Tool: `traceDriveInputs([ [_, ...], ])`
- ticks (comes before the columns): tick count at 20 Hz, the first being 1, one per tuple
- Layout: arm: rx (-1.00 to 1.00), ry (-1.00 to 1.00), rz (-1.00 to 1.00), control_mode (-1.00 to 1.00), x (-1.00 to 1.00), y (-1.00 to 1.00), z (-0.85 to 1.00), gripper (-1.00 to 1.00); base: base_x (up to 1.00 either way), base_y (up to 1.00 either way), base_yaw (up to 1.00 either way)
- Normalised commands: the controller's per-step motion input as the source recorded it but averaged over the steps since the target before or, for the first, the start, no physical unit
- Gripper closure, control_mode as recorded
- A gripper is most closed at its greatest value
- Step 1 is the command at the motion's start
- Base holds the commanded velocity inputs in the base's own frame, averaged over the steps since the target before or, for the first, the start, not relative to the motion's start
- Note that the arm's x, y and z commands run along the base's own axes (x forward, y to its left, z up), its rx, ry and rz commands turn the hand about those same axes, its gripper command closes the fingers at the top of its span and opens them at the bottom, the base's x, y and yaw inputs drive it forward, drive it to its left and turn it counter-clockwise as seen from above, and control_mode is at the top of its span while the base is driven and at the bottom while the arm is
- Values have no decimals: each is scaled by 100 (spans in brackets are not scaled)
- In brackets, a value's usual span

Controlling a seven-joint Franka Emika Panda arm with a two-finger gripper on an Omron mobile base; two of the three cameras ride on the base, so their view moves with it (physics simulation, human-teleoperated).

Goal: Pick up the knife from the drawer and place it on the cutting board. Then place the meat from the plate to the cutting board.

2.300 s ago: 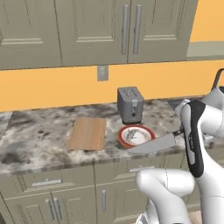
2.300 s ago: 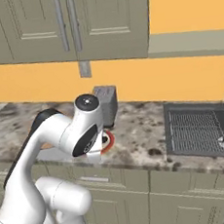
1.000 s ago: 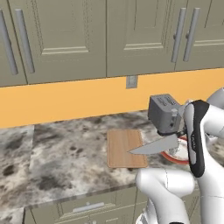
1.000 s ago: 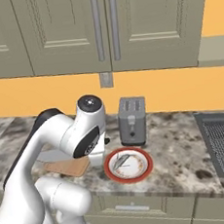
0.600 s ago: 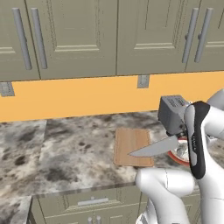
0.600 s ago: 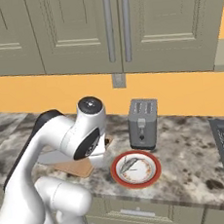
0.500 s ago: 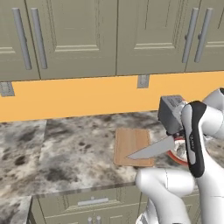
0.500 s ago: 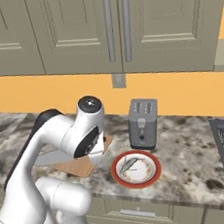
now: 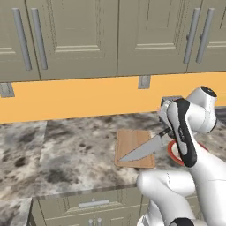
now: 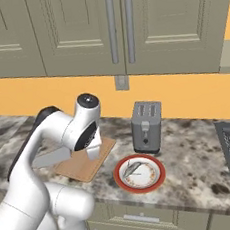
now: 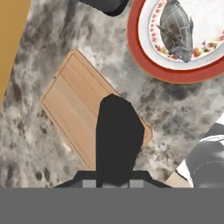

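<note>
I have the knife [image 9: 143, 151] clamped in the gripper [image 9: 170, 131], blade hanging over the board [image 9: 133, 147]. I should lower it flat and centred before releasing, leaving room for the meat [image 10: 134, 167] waiting on the plate [image 10: 157, 176].

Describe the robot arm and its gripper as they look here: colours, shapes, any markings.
The arm is built of glossy white, rounded links with bulbous housings and dark grey to black bands and caps at the joints, plainest on the round cap in the right base view. No cables are visible, but there are small pale markings on the dark parts. The gripper shows dark, squarish finger bases with pale grey patches in the hand view.
</note>
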Motion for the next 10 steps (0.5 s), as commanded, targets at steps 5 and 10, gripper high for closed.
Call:
traceDriveInputs([
  [5,1,0,7,-100,45,23,-40,100,0,0,0],
  [10,0,0,6,-100,48,5,-39,100,0,0,0],
])
